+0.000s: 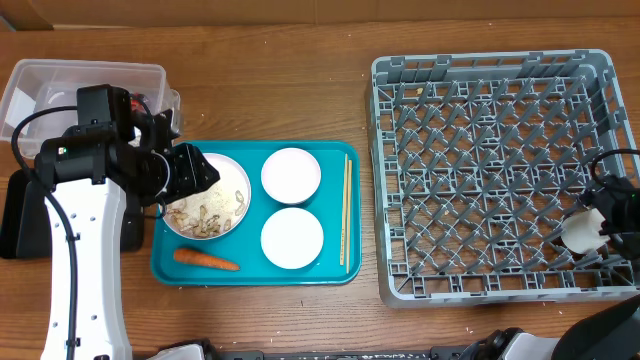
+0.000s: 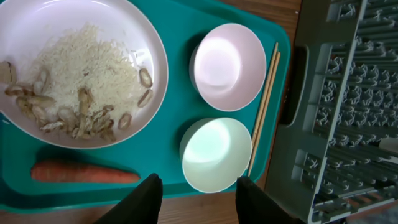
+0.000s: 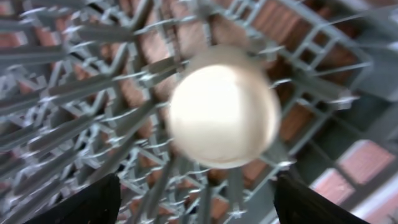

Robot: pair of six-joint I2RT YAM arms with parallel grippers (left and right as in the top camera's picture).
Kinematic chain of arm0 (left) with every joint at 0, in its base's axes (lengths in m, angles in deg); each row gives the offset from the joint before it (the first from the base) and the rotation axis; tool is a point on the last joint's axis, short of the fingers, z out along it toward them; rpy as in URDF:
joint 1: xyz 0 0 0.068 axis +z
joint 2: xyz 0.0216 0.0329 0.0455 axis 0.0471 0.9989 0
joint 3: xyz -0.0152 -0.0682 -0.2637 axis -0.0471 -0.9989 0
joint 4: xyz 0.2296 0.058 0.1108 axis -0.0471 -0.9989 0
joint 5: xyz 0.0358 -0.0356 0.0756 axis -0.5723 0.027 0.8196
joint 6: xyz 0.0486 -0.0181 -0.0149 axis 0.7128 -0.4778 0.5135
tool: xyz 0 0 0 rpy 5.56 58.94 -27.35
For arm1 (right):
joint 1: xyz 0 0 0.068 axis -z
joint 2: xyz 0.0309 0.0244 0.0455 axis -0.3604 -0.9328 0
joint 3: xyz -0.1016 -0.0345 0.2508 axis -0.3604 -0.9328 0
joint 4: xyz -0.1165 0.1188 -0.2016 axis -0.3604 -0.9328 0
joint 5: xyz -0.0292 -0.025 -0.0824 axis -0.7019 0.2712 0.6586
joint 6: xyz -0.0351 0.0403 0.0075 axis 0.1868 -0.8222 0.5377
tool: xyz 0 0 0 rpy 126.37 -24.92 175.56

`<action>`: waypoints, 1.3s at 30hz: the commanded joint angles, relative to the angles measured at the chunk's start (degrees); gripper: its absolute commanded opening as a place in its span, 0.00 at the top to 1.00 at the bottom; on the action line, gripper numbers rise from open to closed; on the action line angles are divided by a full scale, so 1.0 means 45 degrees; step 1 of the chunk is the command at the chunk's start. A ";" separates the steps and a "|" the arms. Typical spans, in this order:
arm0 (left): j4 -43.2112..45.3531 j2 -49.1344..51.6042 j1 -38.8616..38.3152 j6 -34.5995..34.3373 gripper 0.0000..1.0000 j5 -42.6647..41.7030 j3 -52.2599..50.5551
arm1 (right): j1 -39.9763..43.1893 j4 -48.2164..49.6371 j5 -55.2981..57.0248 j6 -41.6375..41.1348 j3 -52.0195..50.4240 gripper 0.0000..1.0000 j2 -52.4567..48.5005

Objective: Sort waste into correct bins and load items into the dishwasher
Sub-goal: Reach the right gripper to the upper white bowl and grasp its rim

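Note:
My left gripper point(image 1: 205, 172) hangs open over the left end of the teal tray point(image 1: 250, 272), above a white plate point(image 1: 243, 182) of beige food scraps point(image 1: 205, 212). In the left wrist view its fingers point(image 2: 151, 199) stand apart with nothing between them, near one white bowl point(image 2: 216, 154); a second bowl point(image 2: 227, 65), chopsticks point(image 2: 264, 106) and the carrot point(image 2: 84, 172) lie on the tray. My right gripper point(image 3: 199, 202) is open above the grey dish rack point(image 1: 490, 62), where a white cup point(image 3: 224, 115) rests beyond the fingertips near the rack's right front corner point(image 1: 580, 232).
The clear tub point(image 1: 60, 75) stands at the back left. The black tray point(image 1: 20, 215) lies at the far left, mostly hidden under my left arm. The rack's left wall point(image 2: 311, 106) runs close beside the teal tray's right edge.

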 commanded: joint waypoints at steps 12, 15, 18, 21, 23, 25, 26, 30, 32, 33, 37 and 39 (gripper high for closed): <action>-0.0389 -0.0053 0.0039 0.0350 0.45 0.1855 0.0102 | -0.6028 -0.0646 -0.5799 0.3332 0.3405 0.22 0.1685; -0.0393 -0.0053 0.0039 0.0350 0.45 0.1855 0.0102 | -0.8806 0.0335 -0.5814 0.3337 0.3381 0.09 0.1564; -0.0389 -0.0053 0.0039 0.0335 0.44 0.1860 0.0102 | -1.1327 0.1753 -0.5853 0.3337 0.3376 0.00 0.1205; -0.0398 -0.0053 0.0039 0.0330 0.44 0.1923 0.0102 | -1.3027 0.3410 -0.5780 0.3104 0.3376 0.00 0.0656; -0.0403 -0.0053 0.0039 0.0330 0.44 0.1962 0.0102 | -1.3911 0.4386 -0.5134 0.2103 0.3376 0.00 0.0073; -0.0398 -0.0053 0.0039 0.0330 0.44 0.1957 0.0102 | -1.4552 0.4847 -0.4017 0.1117 0.3376 0.00 -0.0685; -0.0393 -0.0053 0.0039 0.0330 0.44 0.1953 0.0102 | -1.4843 0.4983 -0.3424 0.0568 0.3376 0.00 -0.1209; -0.0384 -0.0053 0.0039 0.0330 0.44 0.1953 0.0102 | -1.5533 0.5367 -0.3070 0.0005 0.3376 0.08 -0.2841; -0.0389 -0.0053 0.0039 0.0330 0.44 0.1953 0.0102 | -1.5907 0.5542 -0.2331 -0.0729 0.3376 0.14 -0.3939; -0.0393 -0.0053 0.0039 0.0330 0.44 0.1953 0.0102 | -1.6033 0.5591 -0.1880 -0.1132 0.3376 0.14 -0.4391; -0.0393 -0.0053 0.0039 0.0330 0.44 0.1953 0.0097 | -1.6330 0.5795 -0.1132 -0.1987 0.3376 0.20 -0.5911; -0.0393 -0.0053 0.0034 0.0330 0.44 0.1953 0.0102 | -1.6393 0.5979 -0.1209 -0.2409 0.3376 0.24 -0.6533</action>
